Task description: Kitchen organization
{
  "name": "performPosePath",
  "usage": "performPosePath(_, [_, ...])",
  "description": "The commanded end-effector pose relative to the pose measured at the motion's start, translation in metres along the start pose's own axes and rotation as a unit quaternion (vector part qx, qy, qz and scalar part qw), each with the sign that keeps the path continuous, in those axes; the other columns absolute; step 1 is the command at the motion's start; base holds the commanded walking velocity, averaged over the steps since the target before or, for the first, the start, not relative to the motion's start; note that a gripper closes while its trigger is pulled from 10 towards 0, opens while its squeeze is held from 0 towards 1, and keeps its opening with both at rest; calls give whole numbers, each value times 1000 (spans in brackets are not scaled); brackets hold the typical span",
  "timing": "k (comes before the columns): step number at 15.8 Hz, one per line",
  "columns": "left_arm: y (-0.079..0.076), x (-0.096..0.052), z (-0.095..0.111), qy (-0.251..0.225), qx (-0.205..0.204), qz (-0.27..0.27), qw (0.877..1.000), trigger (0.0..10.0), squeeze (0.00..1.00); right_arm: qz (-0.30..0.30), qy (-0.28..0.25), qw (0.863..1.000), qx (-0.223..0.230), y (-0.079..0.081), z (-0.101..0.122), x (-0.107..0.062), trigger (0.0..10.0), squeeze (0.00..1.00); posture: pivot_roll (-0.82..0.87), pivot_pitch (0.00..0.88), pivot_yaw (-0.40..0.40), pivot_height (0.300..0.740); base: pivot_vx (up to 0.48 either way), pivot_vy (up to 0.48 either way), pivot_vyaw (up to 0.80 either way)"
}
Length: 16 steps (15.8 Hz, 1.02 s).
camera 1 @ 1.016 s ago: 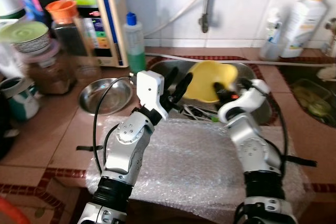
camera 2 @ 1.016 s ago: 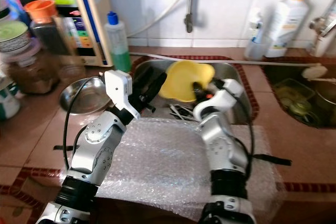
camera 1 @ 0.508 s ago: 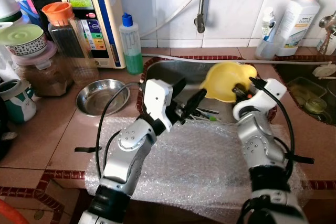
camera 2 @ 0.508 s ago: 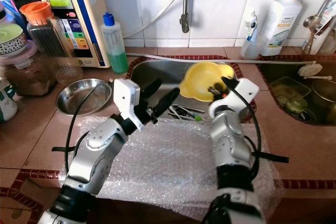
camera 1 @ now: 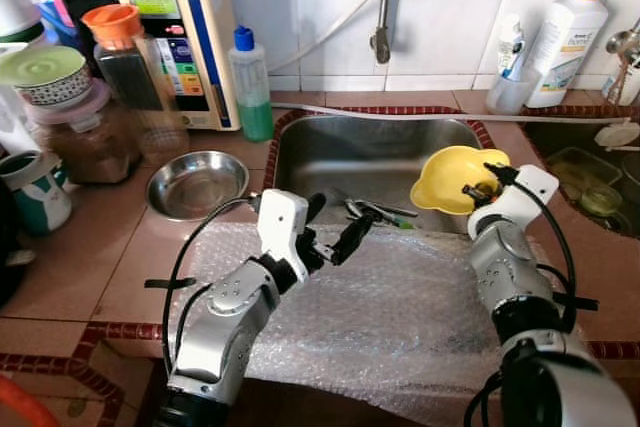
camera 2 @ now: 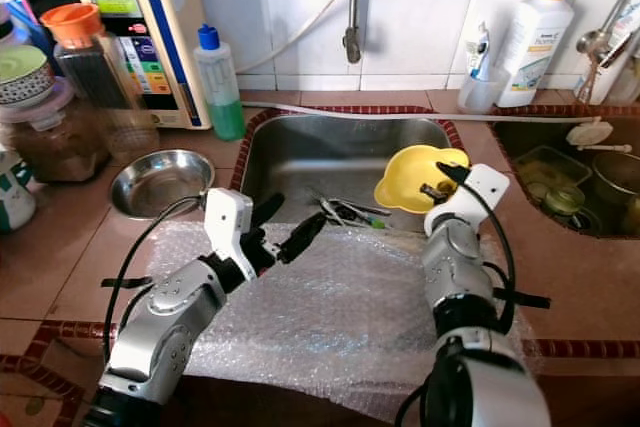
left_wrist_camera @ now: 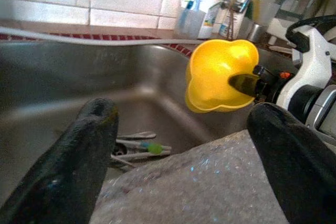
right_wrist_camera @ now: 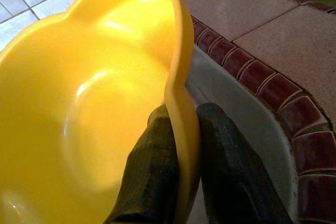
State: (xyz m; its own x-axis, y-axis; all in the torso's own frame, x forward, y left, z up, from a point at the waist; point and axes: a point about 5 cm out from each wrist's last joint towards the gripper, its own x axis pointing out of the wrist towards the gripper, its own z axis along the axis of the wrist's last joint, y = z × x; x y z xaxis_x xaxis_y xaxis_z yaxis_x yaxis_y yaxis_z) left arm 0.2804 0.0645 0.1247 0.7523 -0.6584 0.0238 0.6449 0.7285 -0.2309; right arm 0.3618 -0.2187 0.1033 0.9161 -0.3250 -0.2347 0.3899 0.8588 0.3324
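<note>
A yellow lobed plastic bowl [camera 1: 456, 177] hangs tilted above the right rim of the steel sink [camera 1: 370, 152]. My right gripper [camera 1: 484, 186] is shut on its edge, one finger inside and one outside [right_wrist_camera: 181, 192]. The bowl [left_wrist_camera: 220, 74] also appears past my left gripper's fingers. My left gripper [camera 1: 333, 228] is open with nothing between its fingers. It hovers over the bubble wrap [camera 1: 390, 297] at the sink's front edge. Several utensils [camera 1: 375, 212] lie in the sink basin.
A steel dish [camera 1: 198, 183] sits on the counter left of the sink. Behind it stand a green soap bottle [camera 1: 251, 87], a water filter unit [camera 1: 180, 32] and jars [camera 1: 95, 137]. White bottles [camera 1: 562, 32] stand at the back right. A second basin [camera 1: 590, 182] lies at right.
My right gripper has carried the yellow bowl right and toward me, from over the basin to its right rim. My left gripper has drawn back from the sink to above the bubble wrap.
</note>
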Motion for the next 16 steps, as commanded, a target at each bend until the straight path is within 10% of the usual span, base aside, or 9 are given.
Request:
performPosePath(1, [2,-2,4,-4,0,3,1000,10000,1000,-14,9,1000,10,-7,-3,1,0,0,9,0,55,740,0,0,0])
performPosePath(7, [-2,-4,-1,22,17,1,1000,10000,1000,-30,75,994,73,-17,-37,-5,0,0,9,0,57,740,0,0,0])
performPosePath(8, [-2,-4,-1,23,17,1,1000,10000,1000,-31,82,993,77,-18,-40,-6,2235,0,8,0,59,740,0,0,0])
performPosePath(9, [-2,-3,-1,24,19,-1,1000,10000,1000,-24,85,993,80,-16,-42,-6,10000,545,5,0,61,740,0,0,0])
performPosePath(10, [-2,-3,0,25,22,-2,999,10000,1000,-2,91,992,91,-12,-44,-7,10000,1000,4,0,62,740,0,0,0])
performPosePath(16, [-3,-2,-2,27,39,3,999,10000,1000,78,106,987,89,15,-51,-10,10000,1000,8,0,54,740,0,0,0])
